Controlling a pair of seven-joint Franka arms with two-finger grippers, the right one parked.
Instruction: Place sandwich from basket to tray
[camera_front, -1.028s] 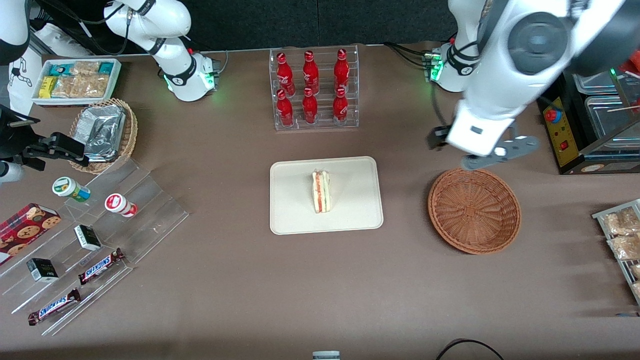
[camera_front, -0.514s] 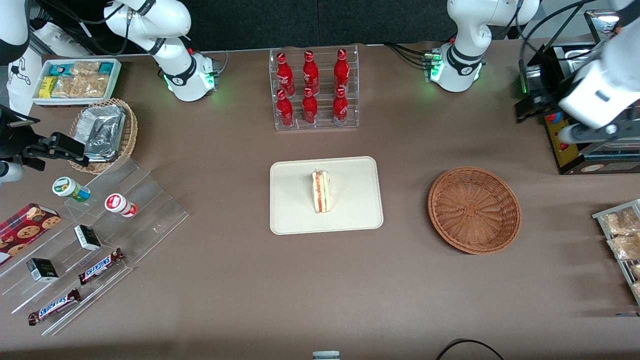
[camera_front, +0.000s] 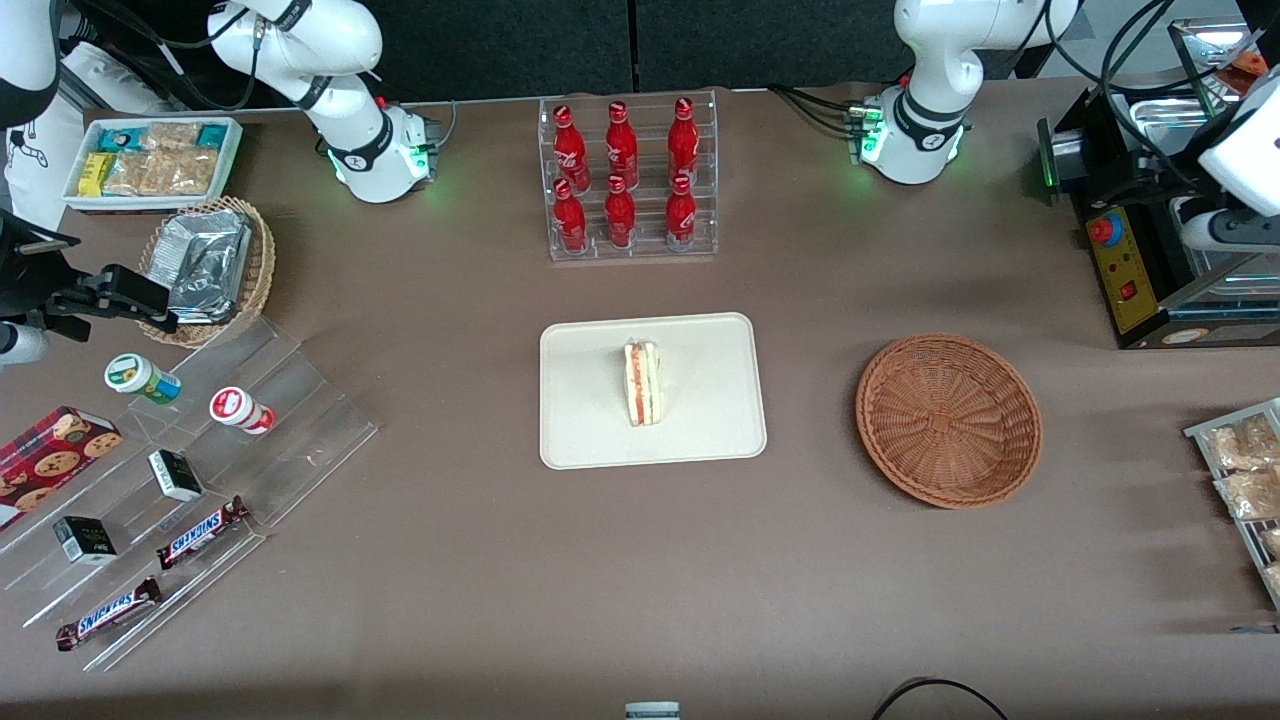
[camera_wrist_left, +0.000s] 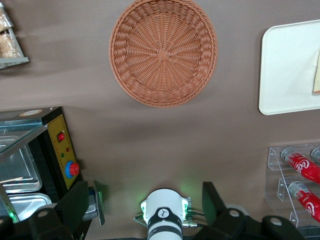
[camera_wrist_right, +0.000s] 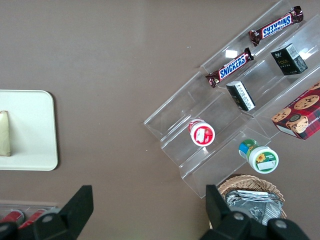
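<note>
Saw the gripper (camera_wrist_left: 145, 194) drawn off to the working arm's end of the table, high over the black control box (camera_front: 1125, 265) with its red button. Half a second before, hung a little nearer the middle; a second before, hovered high over the table just beyond the basket (camera_front: 948, 420). Kept its jaws spread wide, with nothing between them, as seen from the left wrist.

Left the sandwich (camera_front: 642, 383) lying on the tray (camera_front: 590, 430), near the tray's middle, cut side up with red and yellow layers showing. Had not shifted across the three front views. Left the basket bare inside, standing beside the tray toward the working arm's end, well apart from it and unmoved.

Covered the table (camera_front: 480, 560) in plain brown cloth. Held a clear rack of six red bottles (camera_front: 625, 175) farther from the front camera than the tray. Toward the parked arm's end, carried a clear stepped stand (camera_front: 300, 420) with two chocolate bars (camera_front: 203, 532), small dark boxes, two round tubs and a cookie box (camera_front: 50, 460). Farther from the camera than that stand, held a small wicker basket of foil packets (camera_front: 205, 265) and a white bin of snack bars (camera_front: 150, 160). Showed tan snack packets (camera_front: 1240, 470) at the working arm's edge and a dark curtain (camera_front: 500, 40) along the table's farthest edge.
</note>
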